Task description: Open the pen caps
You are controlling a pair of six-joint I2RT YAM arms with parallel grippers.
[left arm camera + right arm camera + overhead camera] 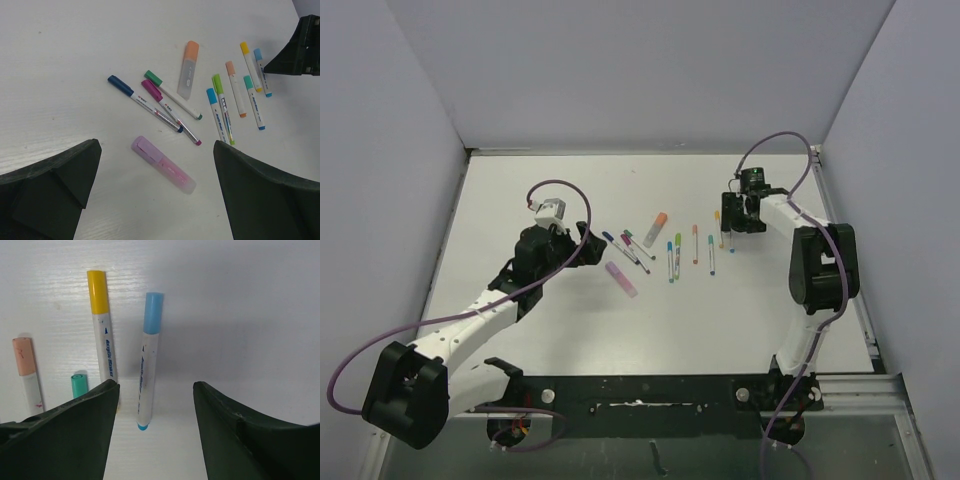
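Note:
Several slim pens (672, 258) lie in a loose row mid-table, each with its coloured cap on. A pink highlighter (621, 279) lies nearest the left arm. My left gripper (588, 249) is open and empty, hovering to the left of the pink highlighter (162, 165), which lies between and ahead of its fingers (60, 175). My right gripper (728, 228) is open and empty, low over the right end of the row. In the right wrist view the light blue capped pen (149, 365) has its tail end between the fingers (75, 430), with the yellow capped pen (101, 325) beside it.
An orange-capped highlighter (188, 70) lies beside dark blue (120, 85), magenta (151, 90) and green (153, 77) capped pens crossed together. Peach (22, 356) and teal (78, 385) caps show left of the right gripper. White walls enclose the table (550, 330) on three sides.

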